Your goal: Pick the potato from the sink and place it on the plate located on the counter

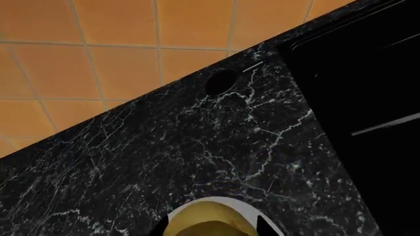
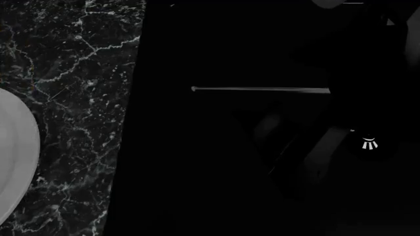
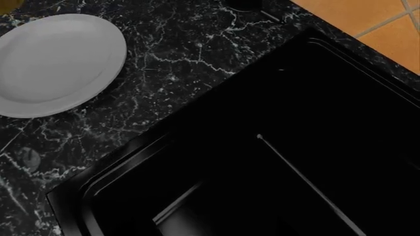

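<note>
The yellow-tan potato (image 1: 204,217) sits between the dark fingertips (image 1: 266,227) of my left gripper (image 1: 211,229), which is shut on it. A sliver of the white plate (image 1: 253,212) shows right behind it. From the right wrist view the whole plate (image 3: 59,64) lies on the black veined counter (image 3: 177,54), with a yellow bit of potato (image 3: 9,5) at its far side. The black sink (image 2: 229,147) holds no potato that I can see. My right gripper is only a dim shape (image 2: 315,162) over the basin.
A round dark knob stands on the counter near the orange tiled wall (image 1: 118,44). A thin pale ridge line (image 2: 262,89) crosses the sink. The plate's rim (image 2: 16,157) reaches the left edge of the head view.
</note>
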Tool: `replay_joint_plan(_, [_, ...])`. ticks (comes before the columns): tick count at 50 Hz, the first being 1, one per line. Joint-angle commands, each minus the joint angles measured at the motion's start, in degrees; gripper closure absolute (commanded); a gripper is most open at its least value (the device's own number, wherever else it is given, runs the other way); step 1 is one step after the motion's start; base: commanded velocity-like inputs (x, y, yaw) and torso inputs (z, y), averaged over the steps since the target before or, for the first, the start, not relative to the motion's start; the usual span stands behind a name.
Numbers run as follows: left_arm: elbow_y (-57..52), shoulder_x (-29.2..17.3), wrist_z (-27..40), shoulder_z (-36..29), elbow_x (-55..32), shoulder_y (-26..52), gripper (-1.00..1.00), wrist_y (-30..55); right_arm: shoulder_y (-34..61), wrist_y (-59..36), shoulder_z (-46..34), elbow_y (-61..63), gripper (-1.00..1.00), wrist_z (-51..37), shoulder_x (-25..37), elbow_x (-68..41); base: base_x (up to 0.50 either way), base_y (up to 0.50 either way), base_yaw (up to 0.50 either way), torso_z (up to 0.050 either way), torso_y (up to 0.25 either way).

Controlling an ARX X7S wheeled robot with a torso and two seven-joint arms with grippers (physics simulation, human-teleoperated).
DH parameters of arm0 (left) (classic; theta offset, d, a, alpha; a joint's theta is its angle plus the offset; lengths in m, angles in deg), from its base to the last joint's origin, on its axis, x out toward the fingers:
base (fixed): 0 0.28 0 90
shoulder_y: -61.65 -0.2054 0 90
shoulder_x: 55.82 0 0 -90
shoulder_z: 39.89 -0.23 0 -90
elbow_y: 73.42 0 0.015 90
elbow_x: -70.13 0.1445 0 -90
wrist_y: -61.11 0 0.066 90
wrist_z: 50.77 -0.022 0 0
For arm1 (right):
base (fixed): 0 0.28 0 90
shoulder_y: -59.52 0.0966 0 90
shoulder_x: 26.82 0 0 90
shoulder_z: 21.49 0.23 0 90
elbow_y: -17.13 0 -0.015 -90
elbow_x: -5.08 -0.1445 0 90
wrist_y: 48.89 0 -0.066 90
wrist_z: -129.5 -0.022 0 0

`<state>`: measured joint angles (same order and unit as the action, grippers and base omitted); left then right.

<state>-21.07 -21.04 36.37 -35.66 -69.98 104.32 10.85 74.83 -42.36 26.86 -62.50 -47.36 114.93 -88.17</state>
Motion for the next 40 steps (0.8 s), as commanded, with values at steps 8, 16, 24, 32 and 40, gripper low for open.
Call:
replay_joint_plan(8, [0.0, -6.6, 2.9, -4.3, -3.6, 2.3, 1.0, 2.5, -1.1, 1.6, 0.9, 2.1, -1.0, 3.0, -0.9, 5.9, 0.0, 0.0, 0.0, 0.0, 0.0])
replay_joint_plan(16, [-0.4, -7.3, 2.9, -5.5, -3.0, 2.3, 1.0, 2.3, -0.9, 1.9, 0.3, 2.0, -1.0, 3.1, -0.9, 6.0, 0.0, 0.0, 0.0, 0.0, 0.0])
replay_joint_plan(24, [-1.6, -7.6, 2.8, -9.0, -2.3, 2.3, 1.0, -0.3, -0.9, 2.2, -0.3, 2.1, -1.0, 3.0, -0.8, 6.2, 0.0, 0.0, 0.0, 0.0, 0.0])
replay_joint_plan(32, [-2.3, -7.7, 2.3, -11.6, 0.0, 1.0, 1.0, -2.2, -0.4, 2.0, -0.5, 2.1, -1.0, 2.6, -0.4, 5.6, 0.0, 0.0, 0.0, 0.0, 0.0])
replay_joint_plan(40, [-2.5, -8.6, 0.8, -12.7, 2.6, -2.0, 1.0, -3.4, -0.3, 2.1, -0.9, 2.1, -1.0, 2.1, -0.3, 5.1, 0.0, 0.0, 0.0, 0.0, 0.0])
